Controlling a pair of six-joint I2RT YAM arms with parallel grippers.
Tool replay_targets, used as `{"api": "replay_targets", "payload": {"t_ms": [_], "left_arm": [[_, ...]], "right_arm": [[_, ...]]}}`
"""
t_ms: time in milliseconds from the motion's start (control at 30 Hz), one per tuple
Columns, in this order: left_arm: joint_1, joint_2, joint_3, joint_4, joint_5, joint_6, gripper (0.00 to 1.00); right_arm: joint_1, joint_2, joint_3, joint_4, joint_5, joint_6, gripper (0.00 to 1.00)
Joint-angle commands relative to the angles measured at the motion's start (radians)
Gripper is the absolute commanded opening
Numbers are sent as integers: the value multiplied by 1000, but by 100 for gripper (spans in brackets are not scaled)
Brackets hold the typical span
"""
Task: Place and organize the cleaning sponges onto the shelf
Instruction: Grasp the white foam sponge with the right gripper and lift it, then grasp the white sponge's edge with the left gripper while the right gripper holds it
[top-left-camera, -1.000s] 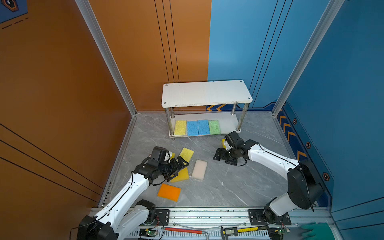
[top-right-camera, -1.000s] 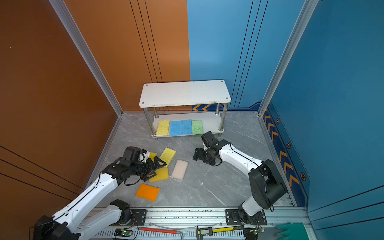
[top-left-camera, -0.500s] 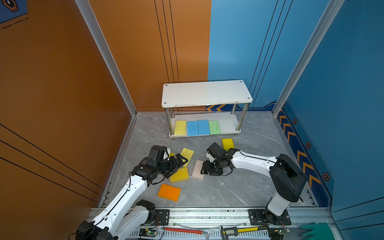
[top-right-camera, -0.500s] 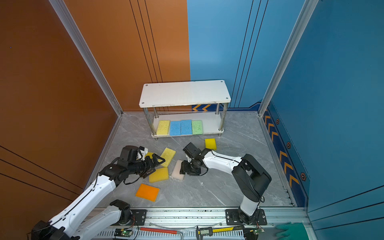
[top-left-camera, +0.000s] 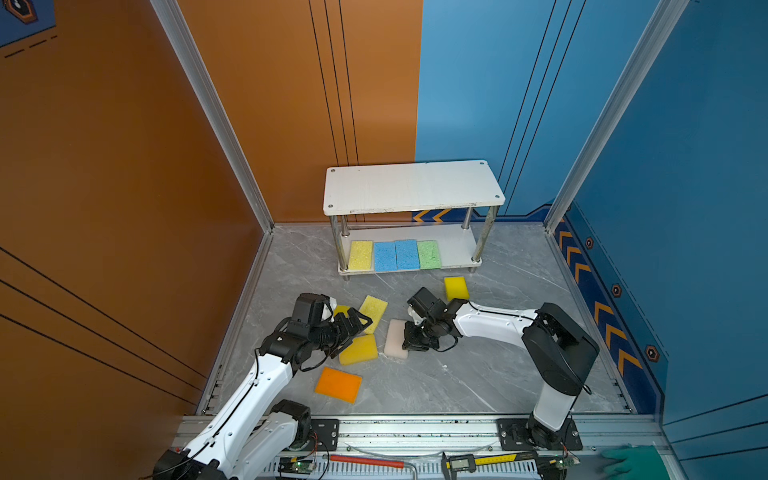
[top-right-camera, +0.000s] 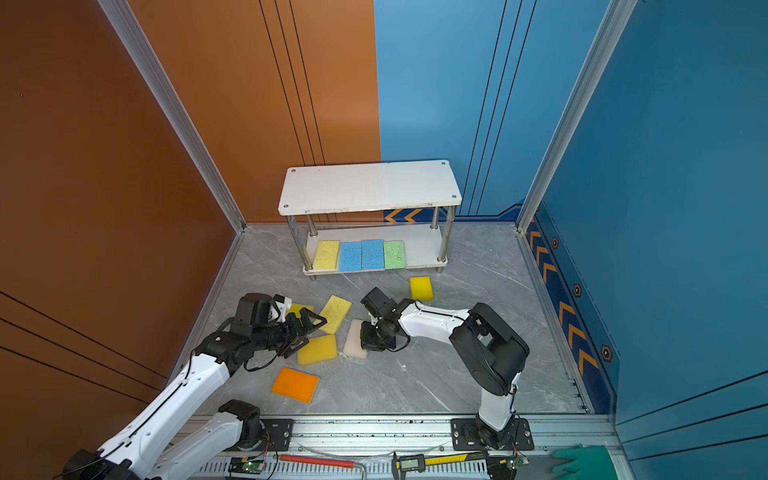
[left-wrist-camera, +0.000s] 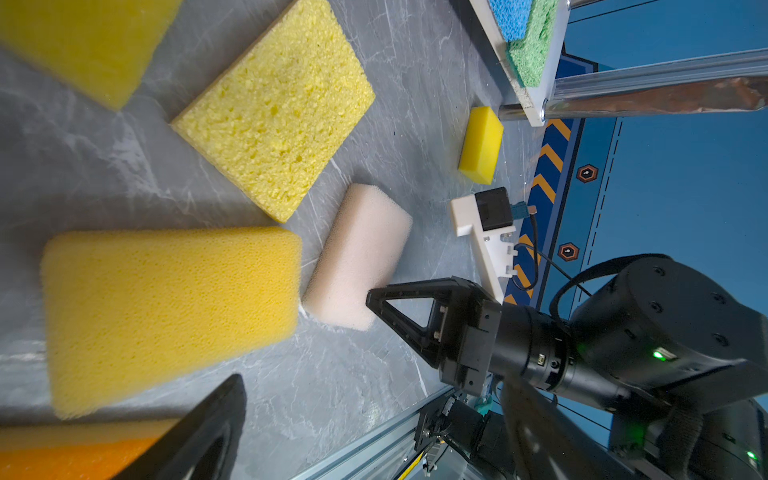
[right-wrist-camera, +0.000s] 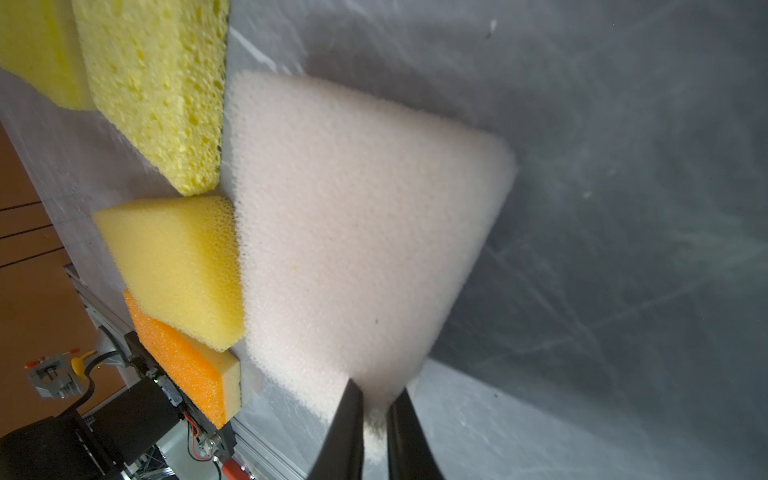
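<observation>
Four sponges along the shelf's lower board front edge, six loose on the floor; right gripper nipped onto one end of the soft, light beige sponge, left gripper gaping, empty

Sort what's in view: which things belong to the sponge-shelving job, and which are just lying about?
Job: shelf; on its lower board, yellow sponge, two blue sponges, green sponge; on the tabletop, pale sponge, orange sponge, four loose yellow sponges.
Lying about: caliper, red-handled tool, green glove, by the front rail.
</observation>
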Motion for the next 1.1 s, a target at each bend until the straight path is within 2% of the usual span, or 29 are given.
{"api": "replay_targets", "payload": {"t_ms": [0, 133, 267, 367, 467, 633, 700, 767, 800, 900, 967, 1067], "left_arm": [[-19, 40, 26, 36, 58, 59, 97], [-59, 118, 37, 154, 98, 58, 98], [-131, 228, 65, 375, 141, -3, 98], [-196, 344, 140, 472, 183, -17, 97], [-248, 439, 209, 559, 205, -45, 97], [-278, 544, 275, 676, 228, -109, 92], [-287, 571, 294, 680, 234, -115, 88], [-293, 586, 303, 680, 235, -117, 87], [-294, 592, 308, 680, 236, -118, 83], [-298, 602, 319, 680, 232, -121, 81], [-299, 607, 327, 680, 233, -124, 78], [-304, 620, 340, 691, 245, -134, 66]], "right_arm": [[-17, -49, -18, -3, 16, -25, 9], [-72, -140, -52, -48, -28, -96, 9], [-188, -268, -92, -125, -165, -193, 9], [-250, -344, -78, -241, -268, -272, 9], [-265, -395, -28, -378, -289, -356, 9], [-297, -477, -29, -394, -320, -347, 9], [-304, -492, -26, -394, -327, -344, 9], [-306, -498, -20, -394, -332, -343, 9], [-308, -502, -20, -394, -331, -342, 9], [-312, -509, -20, -394, -327, -342, 9], [-314, -509, -19, -392, -330, -345, 9], [-318, -502, -15, -389, -330, -347, 9]]}}
